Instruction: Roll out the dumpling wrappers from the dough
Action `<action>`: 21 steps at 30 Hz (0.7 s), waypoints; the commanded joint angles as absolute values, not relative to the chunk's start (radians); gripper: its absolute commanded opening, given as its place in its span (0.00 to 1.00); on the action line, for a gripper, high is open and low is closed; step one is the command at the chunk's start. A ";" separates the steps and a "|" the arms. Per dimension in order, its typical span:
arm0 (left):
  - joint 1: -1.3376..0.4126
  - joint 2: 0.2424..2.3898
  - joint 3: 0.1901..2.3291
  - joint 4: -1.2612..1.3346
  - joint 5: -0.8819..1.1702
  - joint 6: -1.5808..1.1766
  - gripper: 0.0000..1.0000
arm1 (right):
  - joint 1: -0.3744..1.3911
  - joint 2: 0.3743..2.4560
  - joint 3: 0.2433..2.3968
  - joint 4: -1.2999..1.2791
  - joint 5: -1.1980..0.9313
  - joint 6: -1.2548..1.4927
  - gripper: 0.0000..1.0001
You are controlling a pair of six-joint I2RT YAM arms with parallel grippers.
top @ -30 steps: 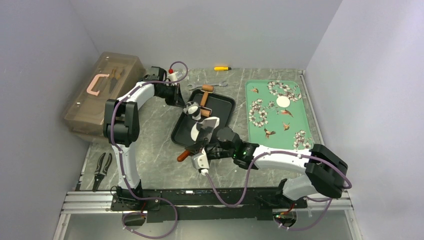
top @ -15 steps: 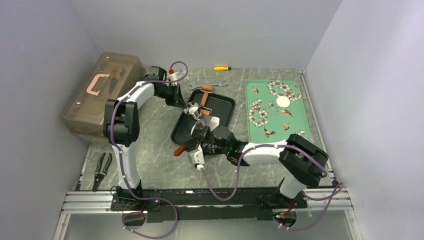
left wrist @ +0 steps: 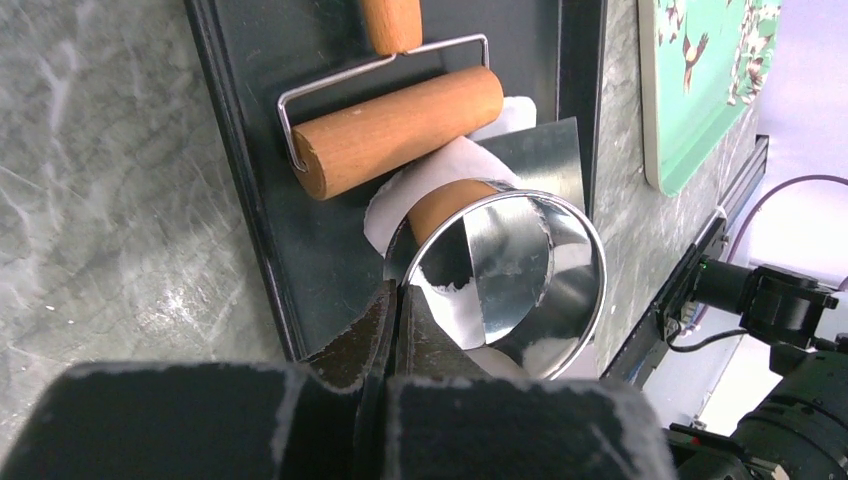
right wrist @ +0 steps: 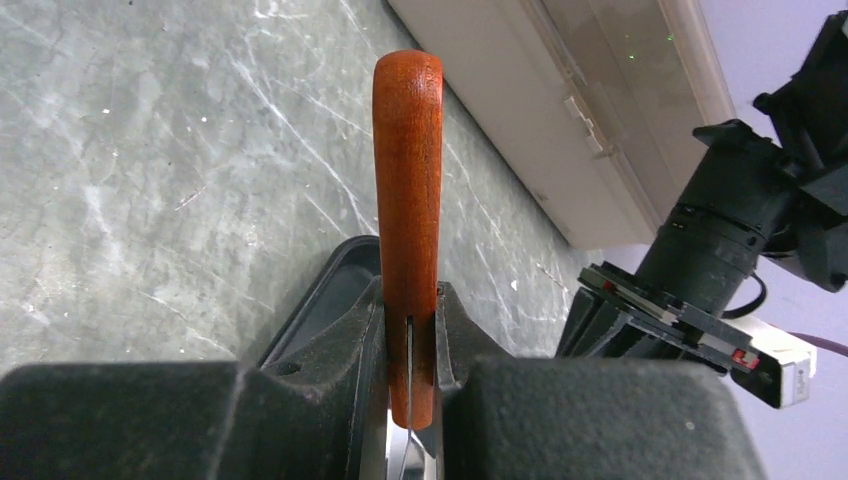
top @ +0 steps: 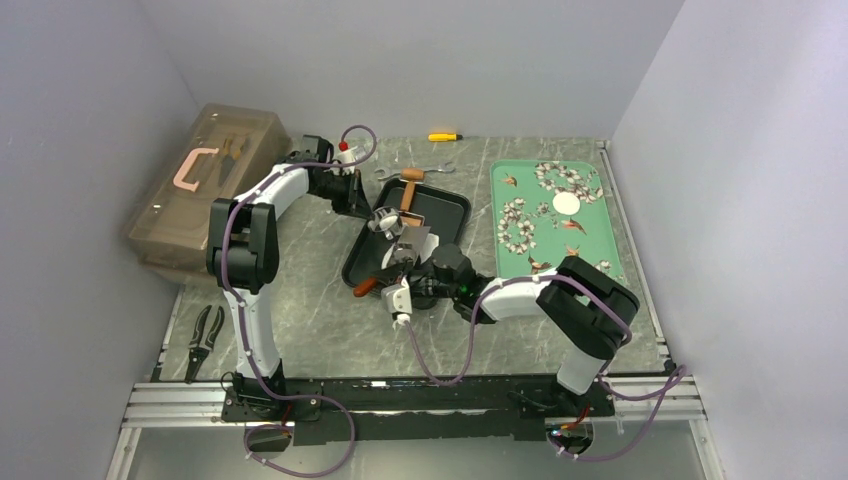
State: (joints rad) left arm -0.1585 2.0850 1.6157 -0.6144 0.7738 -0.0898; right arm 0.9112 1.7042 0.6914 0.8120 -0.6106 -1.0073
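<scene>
A flattened white sheet of dough [left wrist: 440, 172] lies in the black tray [top: 445, 208], under the brown wooden roller [left wrist: 400, 128], which also shows from above [top: 408, 190]. My left gripper [left wrist: 398, 298] is shut on the rim of the shiny metal ring cutter [left wrist: 575, 262] and holds it over the dough; from above it is at the tray's left side [top: 380, 217]. My right gripper [right wrist: 410, 335] is shut on the red-brown wooden handle [right wrist: 408, 180] of a metal-bladed scraper [top: 366, 287], whose blade [left wrist: 535, 150] reaches into the tray. One round wrapper [top: 566, 203] lies on the green tray [top: 590, 245].
A translucent toolbox [top: 205, 185] stands at the left and shows in the right wrist view [right wrist: 560, 120]. Pliers [top: 205, 335] lie at the near left. A wrench [top: 420, 171] and a yellow screwdriver [top: 445, 136] lie behind the black tray.
My right arm has reached further toward the black tray, carrying the scraper lower over the dough. The left gripper with the ring cutter has hardly moved.
</scene>
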 commanded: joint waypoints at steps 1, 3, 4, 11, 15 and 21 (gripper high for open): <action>-0.163 2.022 1.605 -0.645 0.817 -0.058 0.00 | 0.883 1.704 0.708 0.968 -0.638 -0.993 0.00; -0.163 2.020 1.601 -0.654 0.816 -0.051 0.00 | 0.864 1.704 0.707 0.981 -0.640 -0.984 0.00; -0.162 2.017 1.600 -0.659 0.817 -0.046 0.00 | 0.856 1.704 0.706 0.982 -0.638 -0.983 0.00; -0.145 2.004 1.591 -0.659 0.834 -0.042 0.00 | 0.785 1.661 0.664 1.056 -0.655 -0.881 0.00; -0.140 2.011 1.600 -0.646 0.836 -0.054 0.00 | 0.786 1.596 0.644 1.028 -0.679 -0.852 0.00; -0.117 1.988 1.609 -0.627 0.819 -0.063 0.00 | 0.783 1.512 0.608 0.993 -0.696 -0.829 0.00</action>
